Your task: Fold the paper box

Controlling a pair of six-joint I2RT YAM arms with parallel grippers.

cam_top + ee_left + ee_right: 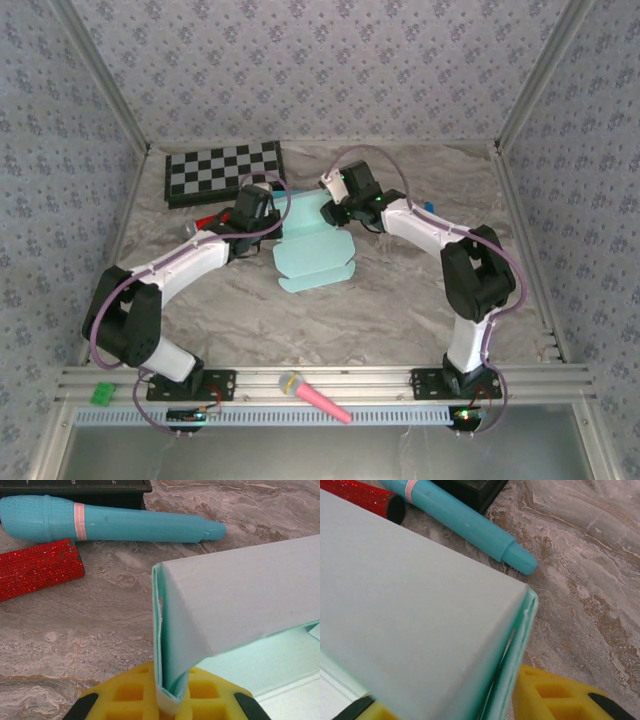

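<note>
The paper box (312, 255) is pale aqua card held up over mid-table, its far part folded up and a flat flap spread toward me. My left gripper (280, 222) meets its left end and my right gripper (334, 213) its right end. In the left wrist view the yellow pads (130, 692) of my left gripper (172, 697) are shut on the doubled side wall of the paper box (240, 595). In the right wrist view the paper box (410, 605) covers most of the gap. One yellow finger (555, 695) stands just right of its end wall and the other is low at the left, so the jaws are apart.
A teal toy microphone (125, 525) and a red glittery stick (40, 567) lie just beyond the box, in front of the checkerboard (222, 168). A pink-handled toy (315, 398) and a green block (103, 393) rest on the near rail. Patterned walls close in the table.
</note>
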